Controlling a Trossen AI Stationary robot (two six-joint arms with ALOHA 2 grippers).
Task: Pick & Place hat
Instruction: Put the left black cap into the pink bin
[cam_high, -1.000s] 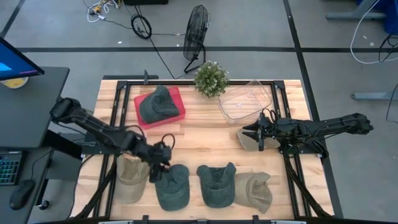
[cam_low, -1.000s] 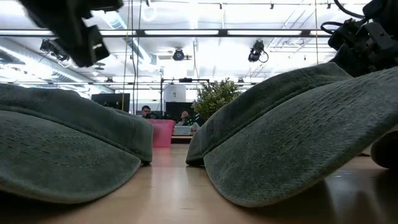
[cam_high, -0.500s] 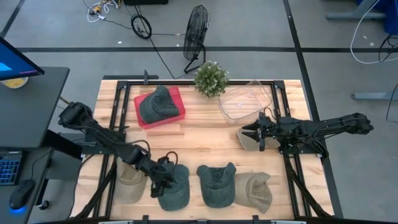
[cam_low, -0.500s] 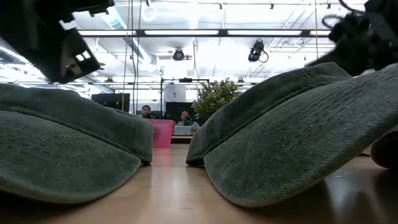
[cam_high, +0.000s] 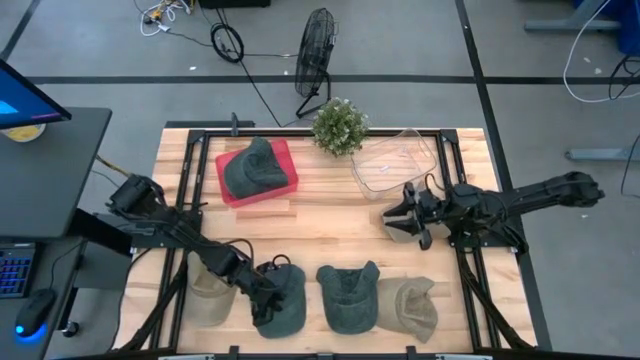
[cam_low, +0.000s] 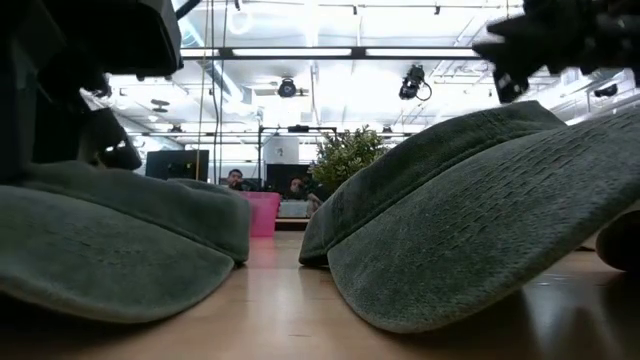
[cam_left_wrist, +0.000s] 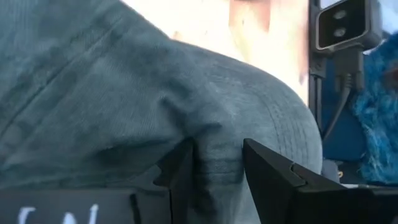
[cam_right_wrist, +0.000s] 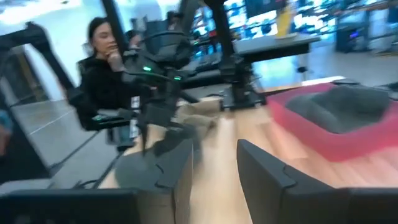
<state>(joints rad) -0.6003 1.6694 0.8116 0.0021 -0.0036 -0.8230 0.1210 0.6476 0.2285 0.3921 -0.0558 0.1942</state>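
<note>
Several caps lie brim-down in a row along the near edge. My left gripper (cam_high: 262, 298) is down on the crown of the dark green hat (cam_high: 283, 308) second from the left, part open around its cloth (cam_left_wrist: 186, 93). That hat fills the left of the low view (cam_low: 110, 250). My right gripper (cam_high: 402, 218) hovers at the table's right side, level and pointing left, open, with nothing between its fingers (cam_right_wrist: 214, 162). A tan hat (cam_high: 392, 229) lies on the table just under it. My left gripper has a raised fold of the dark green hat's crown (cam_left_wrist: 217, 155) between its two fingers, which come from above, slanting toward the near edge. The cloth bunches and wrinkles between the fingers. The hat still rests on the table by its brim (cam_low: 120, 290).
A pink tray (cam_high: 291, 182) at the far left holds another dark hat (cam_high: 250, 168). A clear container (cam_high: 395, 160) and a potted plant (cam_high: 340, 125) stand at the far edge. A tan hat (cam_high: 208, 295), a dark hat (cam_high: 348, 298) and a tan hat (cam_high: 412, 308) lie near.
My left gripper has moved toward the near edge and down onto the dark green hat, whose crown has bunched under it. My right gripper has shifted a little toward the table's left and risen.
</note>
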